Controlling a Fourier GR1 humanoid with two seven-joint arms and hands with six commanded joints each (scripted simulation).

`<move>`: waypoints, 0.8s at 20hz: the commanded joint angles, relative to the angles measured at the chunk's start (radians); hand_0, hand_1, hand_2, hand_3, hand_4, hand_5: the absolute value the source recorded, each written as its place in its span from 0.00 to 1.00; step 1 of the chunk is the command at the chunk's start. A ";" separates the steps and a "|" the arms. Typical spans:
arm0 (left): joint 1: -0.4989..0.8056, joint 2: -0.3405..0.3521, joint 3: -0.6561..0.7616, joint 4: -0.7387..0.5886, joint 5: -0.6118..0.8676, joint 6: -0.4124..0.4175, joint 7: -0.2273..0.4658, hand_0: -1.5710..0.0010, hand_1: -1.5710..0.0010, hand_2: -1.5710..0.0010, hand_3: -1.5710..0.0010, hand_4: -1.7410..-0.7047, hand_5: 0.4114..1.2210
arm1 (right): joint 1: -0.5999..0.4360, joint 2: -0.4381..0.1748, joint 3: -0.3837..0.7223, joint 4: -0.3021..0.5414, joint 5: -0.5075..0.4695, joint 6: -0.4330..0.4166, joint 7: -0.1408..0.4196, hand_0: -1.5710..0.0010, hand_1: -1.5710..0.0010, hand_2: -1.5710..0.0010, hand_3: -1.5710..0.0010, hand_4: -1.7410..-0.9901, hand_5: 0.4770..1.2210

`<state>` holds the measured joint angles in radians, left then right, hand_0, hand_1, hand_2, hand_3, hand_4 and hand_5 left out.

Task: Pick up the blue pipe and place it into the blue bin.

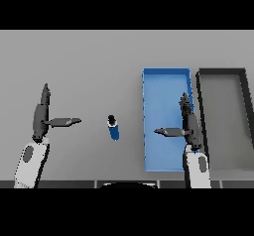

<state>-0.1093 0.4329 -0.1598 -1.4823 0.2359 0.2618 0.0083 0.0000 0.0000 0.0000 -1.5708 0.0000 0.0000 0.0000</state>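
A small blue pipe (114,129) with a dark cap at its far end lies on the grey table, near the middle. To its right stands the blue bin (166,88), a long open tray. My right hand (190,126) hovers over the bin's right side, fingers straight and thumb pointing left, holding nothing. My left hand (40,117) is at the left of the table, well left of the pipe, open too, with its thumb pointing toward the pipe.
A dark grey bin (223,74) stands just right of the blue bin, side by side with it. Bare grey table lies between my left hand and the pipe and along the far side.
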 commanded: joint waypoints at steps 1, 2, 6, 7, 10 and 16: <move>0.002 -0.001 0.000 -0.002 -0.001 0.001 -0.006 1.00 1.00 1.00 1.00 0.71 0.22 | 0.002 -0.001 0.000 -0.001 -0.001 0.000 -0.001 1.00 1.00 1.00 1.00 0.69 0.17; 0.005 -0.001 -0.002 -0.006 -0.002 0.002 -0.009 1.00 1.00 1.00 1.00 0.71 0.22 | 0.005 -0.002 0.000 -0.003 -0.002 0.001 -0.003 1.00 1.00 1.00 1.00 0.69 0.17; 0.016 -0.005 -0.009 -0.021 -0.006 0.011 -0.003 1.00 1.00 1.00 1.00 0.71 0.22 | 0.029 -0.007 0.000 -0.015 -0.007 0.011 -0.016 1.00 1.00 1.00 1.00 0.69 0.17; 0.043 0.057 -0.044 -0.033 -0.018 -0.089 -0.059 1.00 1.00 1.00 1.00 0.71 0.22 | 0.061 -0.065 0.030 -0.056 0.047 0.037 -0.078 1.00 1.00 1.00 1.00 0.69 0.17; 0.093 0.149 -0.068 -0.051 -0.024 -0.213 -0.131 1.00 1.00 1.00 1.00 0.71 0.22 | 0.117 -0.117 0.076 -0.116 0.106 0.069 -0.101 1.00 1.00 1.00 1.00 0.68 0.16; 0.108 0.172 -0.091 -0.069 0.007 -0.307 -0.167 1.00 1.00 1.00 1.00 0.69 0.23 | 0.112 -0.130 0.091 -0.140 0.126 0.070 -0.049 1.00 1.00 1.00 1.00 0.70 0.15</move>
<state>-0.0006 0.6050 -0.2513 -1.5514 0.2429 -0.0457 -0.1583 0.1122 -0.1298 0.0907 -1.7111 0.1263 0.0699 -0.0491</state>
